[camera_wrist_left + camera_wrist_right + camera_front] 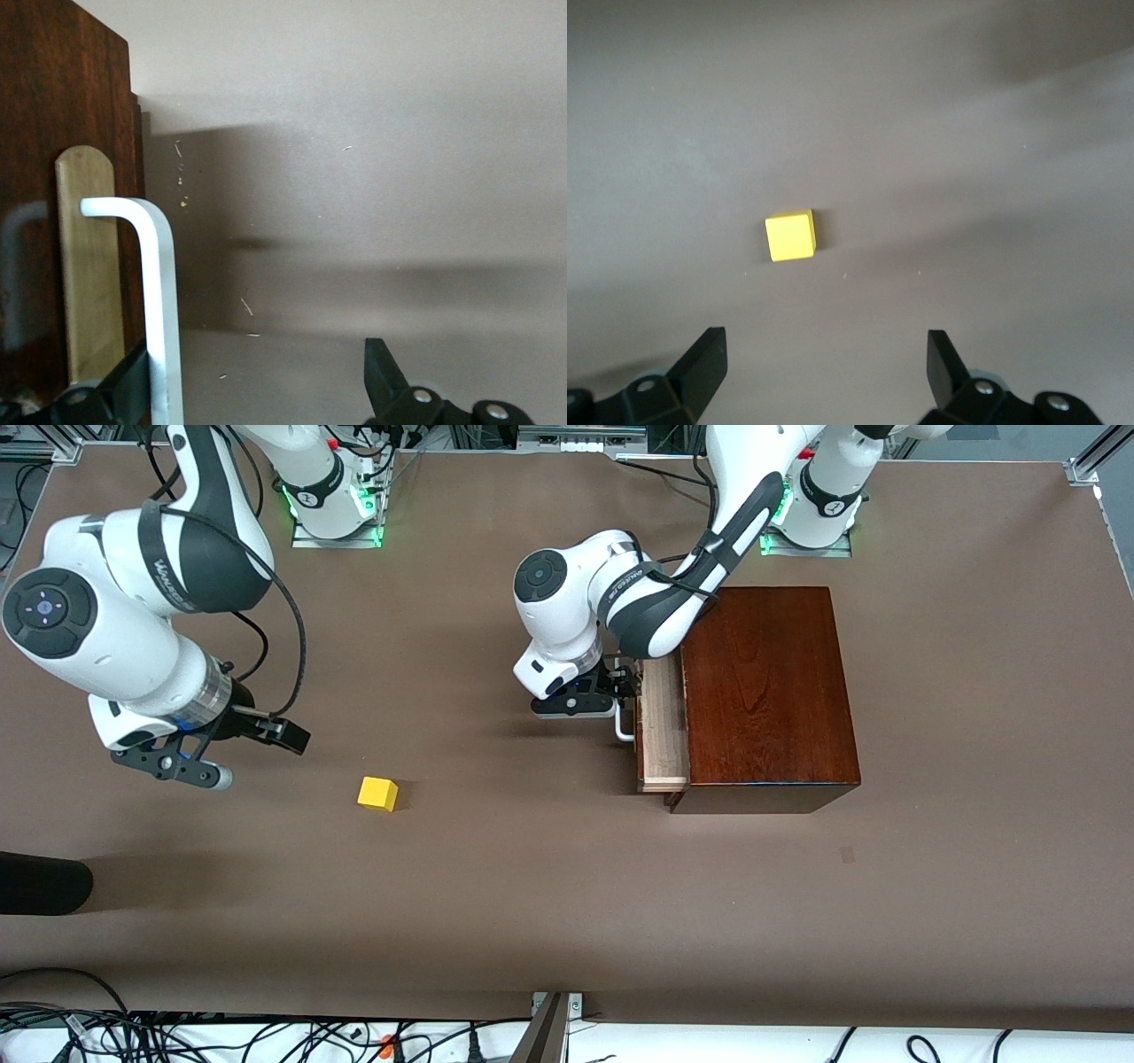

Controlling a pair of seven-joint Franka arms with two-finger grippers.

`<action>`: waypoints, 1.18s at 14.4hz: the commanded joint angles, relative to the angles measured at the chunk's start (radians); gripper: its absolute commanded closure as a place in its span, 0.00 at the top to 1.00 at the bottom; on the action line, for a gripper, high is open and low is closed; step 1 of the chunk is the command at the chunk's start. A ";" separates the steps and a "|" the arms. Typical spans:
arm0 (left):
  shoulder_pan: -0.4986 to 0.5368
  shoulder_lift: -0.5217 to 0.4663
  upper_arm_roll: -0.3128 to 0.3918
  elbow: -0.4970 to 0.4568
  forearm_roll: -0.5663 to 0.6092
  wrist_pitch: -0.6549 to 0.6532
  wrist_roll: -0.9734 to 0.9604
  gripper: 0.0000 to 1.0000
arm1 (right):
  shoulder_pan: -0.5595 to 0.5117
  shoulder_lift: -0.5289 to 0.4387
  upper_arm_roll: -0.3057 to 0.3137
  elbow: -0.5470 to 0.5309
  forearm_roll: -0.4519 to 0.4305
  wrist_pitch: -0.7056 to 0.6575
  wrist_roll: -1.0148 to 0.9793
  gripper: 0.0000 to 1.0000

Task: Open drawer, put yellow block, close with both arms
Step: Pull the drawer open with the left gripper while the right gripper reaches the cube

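The drawer (663, 726) of the dark reddish-brown wooden box (766, 691) stands pulled out a little, showing its pale wood edge. Its white bar handle (625, 731) (162, 301) faces the right arm's end of the table. My left gripper (620, 686) (257, 352) is open at the handle, with one finger between the bar and the drawer front and the other well clear of it. The yellow block (378, 794) (790, 236) lies on the bare table. My right gripper (257, 757) (824, 350) hangs open over the table just short of the block, holding nothing.
The brown table (549, 886) stretches wide around the block and in front of the drawer. A dark rounded object (44, 883) pokes in at the right arm's end, nearer the front camera. Cables lie along the front edge.
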 commanded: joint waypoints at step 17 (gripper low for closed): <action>-0.024 0.023 -0.018 0.095 -0.053 -0.004 0.004 1.00 | 0.072 0.079 0.012 -0.220 0.073 0.304 0.011 1.00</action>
